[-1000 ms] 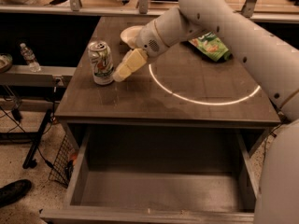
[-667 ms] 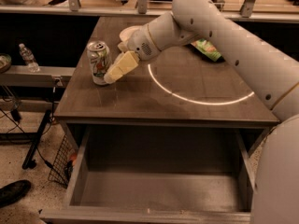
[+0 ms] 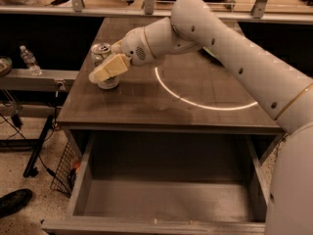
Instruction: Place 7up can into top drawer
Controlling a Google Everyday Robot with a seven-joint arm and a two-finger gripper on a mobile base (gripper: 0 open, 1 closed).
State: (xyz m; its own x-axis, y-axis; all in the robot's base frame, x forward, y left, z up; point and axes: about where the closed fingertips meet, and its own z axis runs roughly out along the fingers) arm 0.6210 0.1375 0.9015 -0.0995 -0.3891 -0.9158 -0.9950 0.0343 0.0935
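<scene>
Saw bright, glossy metal on the 7up can (image 3: 100,53) near the left edge of the worktop (image 3: 146,106). Found that worktop dark and faintly grained, like wood laminate, with a dull sheen. Noted the gripper (image 3: 103,73) at the can by the same left edge, cream, matt, plastic-looking. Saw smooth white plastic shell along the arm (image 3: 234,58). Found the top drawer (image 3: 161,199) grey, matt, smooth inside.

At the table's (image 3: 146,106) left, the jaws hide much of the 7up can (image 3: 100,50).

Hand (image 3: 105,70) at 7up can (image 3: 100,50) on table (image 3: 146,106), top drawer (image 3: 80,180) open below
</scene>
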